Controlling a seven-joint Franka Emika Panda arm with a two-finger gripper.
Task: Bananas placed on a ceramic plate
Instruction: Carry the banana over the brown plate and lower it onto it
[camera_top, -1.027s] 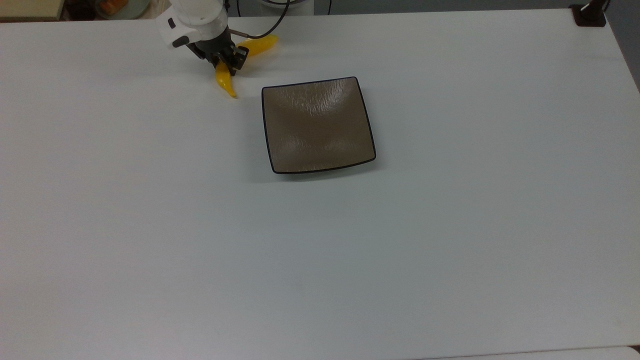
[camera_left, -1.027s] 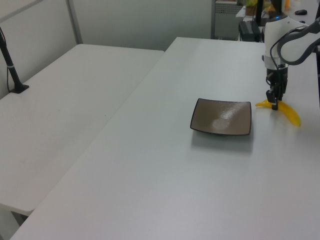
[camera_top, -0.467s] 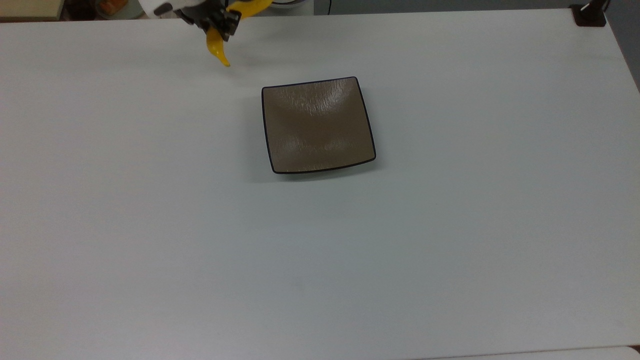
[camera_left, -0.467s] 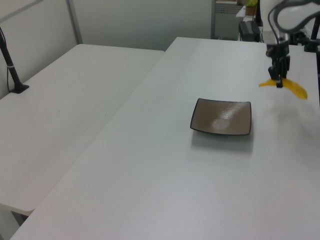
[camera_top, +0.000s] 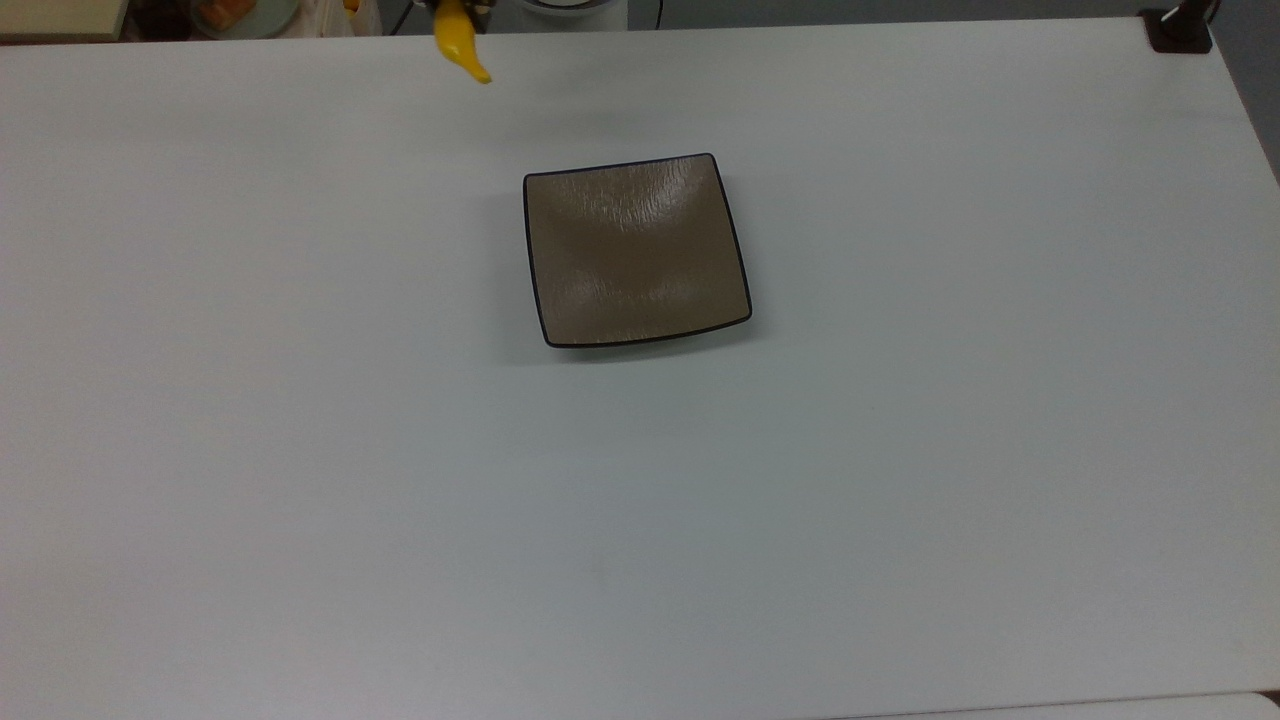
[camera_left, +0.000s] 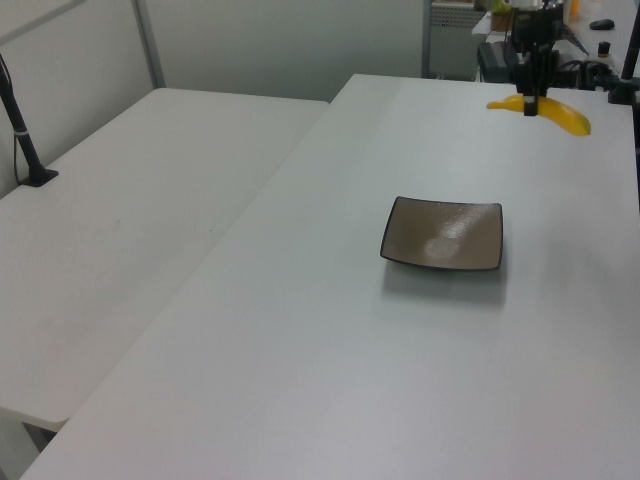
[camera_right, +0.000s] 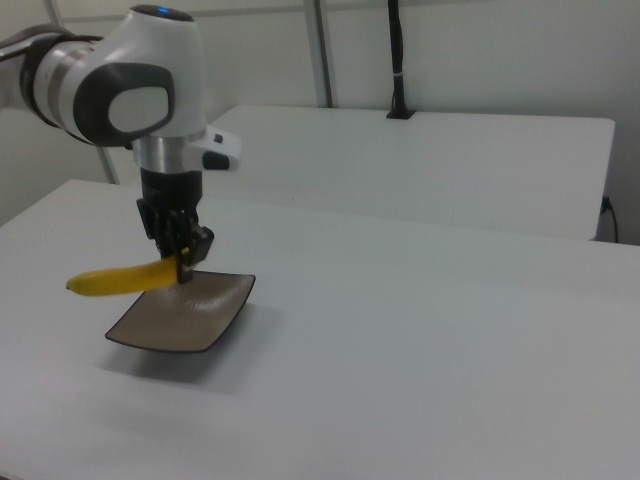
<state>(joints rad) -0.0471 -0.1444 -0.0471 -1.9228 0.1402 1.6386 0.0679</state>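
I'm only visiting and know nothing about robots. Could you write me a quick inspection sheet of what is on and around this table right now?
Surface: white table, plain and smooth; a second white table stands beside it.
Job's things: yellow banana held up in the air, clear of the table; square brown plate lies on the table with nothing on it.
Clutter: nothing seen on the table apart from the plate.
Gripper: gripper hangs from the white arm, shut on the banana near its middle.
Cables: a dark cable runs up the wall behind the second table.
Surroundings: a small black stand sits at the table's far corner in the top view; shelves with assorted items lie beyond the table's end in the left view.
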